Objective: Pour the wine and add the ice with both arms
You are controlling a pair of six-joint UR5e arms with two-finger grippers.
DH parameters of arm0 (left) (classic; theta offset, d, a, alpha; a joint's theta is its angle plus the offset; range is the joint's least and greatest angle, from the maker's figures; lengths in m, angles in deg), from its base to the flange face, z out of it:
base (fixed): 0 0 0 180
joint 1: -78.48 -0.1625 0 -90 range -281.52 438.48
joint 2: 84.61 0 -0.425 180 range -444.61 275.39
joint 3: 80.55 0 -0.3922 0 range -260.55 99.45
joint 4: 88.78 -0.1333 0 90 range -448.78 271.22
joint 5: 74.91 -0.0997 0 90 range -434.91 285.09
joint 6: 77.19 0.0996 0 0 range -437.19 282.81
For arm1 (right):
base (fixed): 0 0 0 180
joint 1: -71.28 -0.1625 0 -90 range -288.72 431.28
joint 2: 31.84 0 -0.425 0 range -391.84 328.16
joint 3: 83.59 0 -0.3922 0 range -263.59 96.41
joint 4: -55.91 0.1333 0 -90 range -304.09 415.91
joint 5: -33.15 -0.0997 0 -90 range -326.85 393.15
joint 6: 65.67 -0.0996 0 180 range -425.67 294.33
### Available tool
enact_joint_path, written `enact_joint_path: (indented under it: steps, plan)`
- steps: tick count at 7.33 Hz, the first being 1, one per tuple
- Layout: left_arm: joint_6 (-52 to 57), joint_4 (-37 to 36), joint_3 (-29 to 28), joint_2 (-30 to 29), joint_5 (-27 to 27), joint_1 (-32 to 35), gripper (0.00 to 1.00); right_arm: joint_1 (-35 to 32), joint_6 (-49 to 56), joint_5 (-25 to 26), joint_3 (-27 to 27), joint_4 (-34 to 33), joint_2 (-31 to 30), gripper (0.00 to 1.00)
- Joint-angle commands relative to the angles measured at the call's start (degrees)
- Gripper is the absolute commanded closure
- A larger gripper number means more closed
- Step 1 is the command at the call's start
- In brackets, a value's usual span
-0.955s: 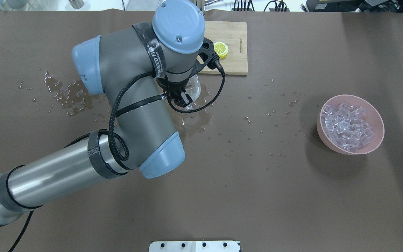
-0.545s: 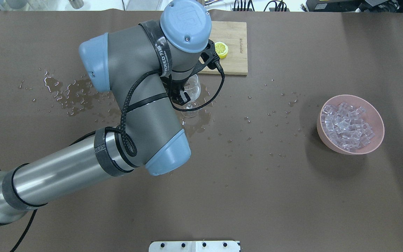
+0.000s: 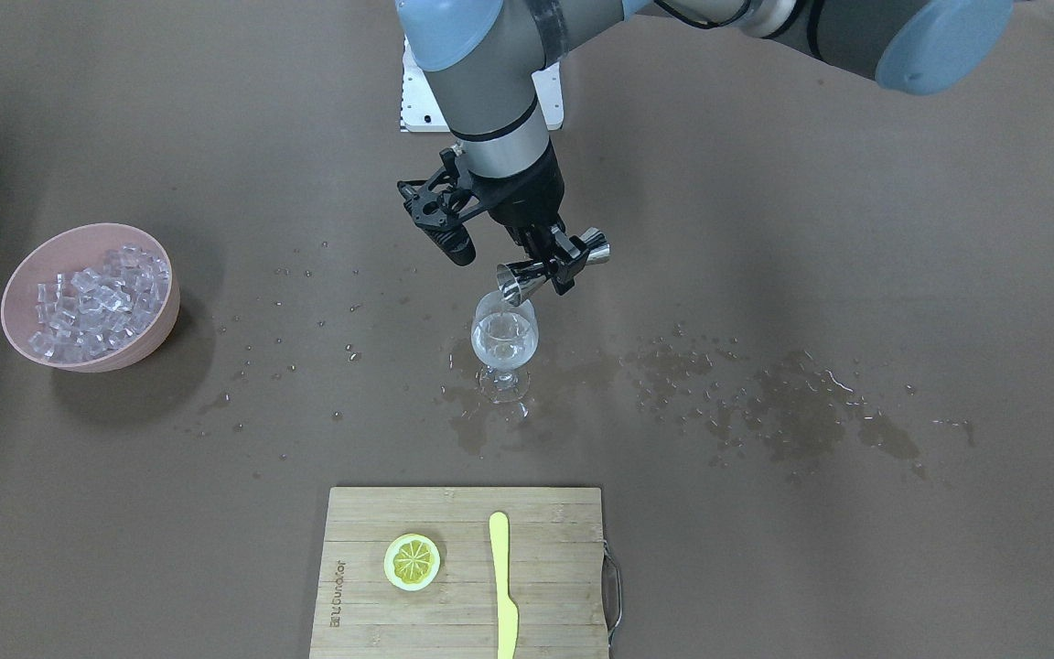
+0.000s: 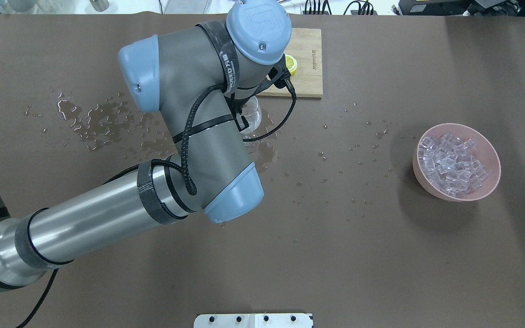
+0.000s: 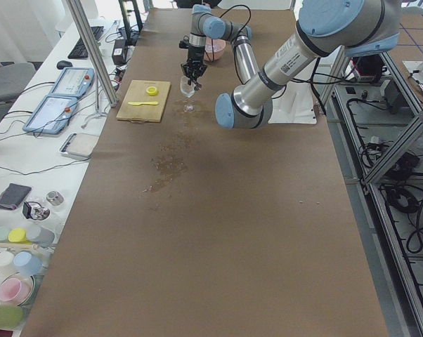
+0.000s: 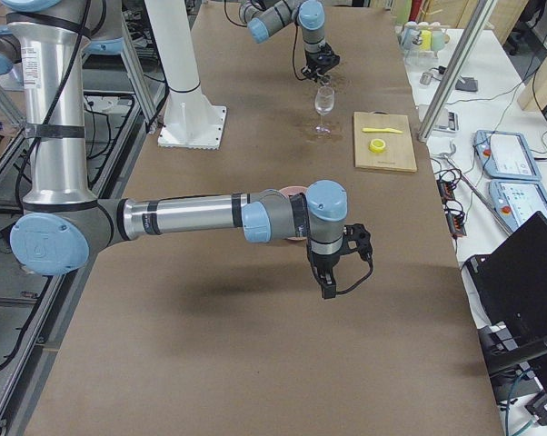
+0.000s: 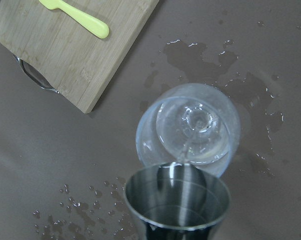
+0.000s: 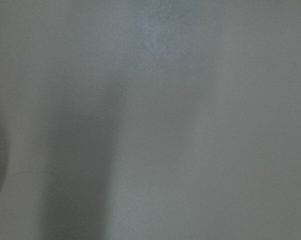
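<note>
Shiny conical steel jigger [image 7: 176, 200], clear wine [image 7: 190, 140], rounded stemmed glass [image 3: 503, 340]

so from this side the right arm [image 6: 192, 216] is the big one up close, stretched out level over the brown table [image 6: 210, 345]; its wrist turns down and the right gripper [image 6: 329, 289] hangs above bare tabletop, can't tell how the fingers are set; a sliver of pink bowl [image 6: 290, 191] peeks out behind the wrist; way at the far end the left arm [image 6: 278, 16] has the left gripper [image 6: 325, 71] just above a stemmed glass [image 6: 324, 100], which stands upright by a wet patch [image 6: 312, 136]; near it there's a wooden cutting board [image 6: 387, 159] with a lemon slice [image 6: 377, 145] and a yellow knife [image 6: 388, 130] on it
</note>
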State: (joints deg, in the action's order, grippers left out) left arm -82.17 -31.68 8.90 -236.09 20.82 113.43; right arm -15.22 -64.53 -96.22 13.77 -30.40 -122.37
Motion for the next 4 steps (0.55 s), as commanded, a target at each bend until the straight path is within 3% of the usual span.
enact_joint_path:
  steps: [1, 4]
  plan:
    - [1.99, -3.30, -2.16, -2.49, -2.20, 0.03, 1.00, 0.02, 0.00, 0.00, -0.16, 0.00, 0.09, 0.00]
    - [2.09, -5.33, -6.83, -5.58, -4.31, -0.06, 1.00, 0.02, 0.00, 0.00, -0.16, 0.00, 0.09, 0.00]
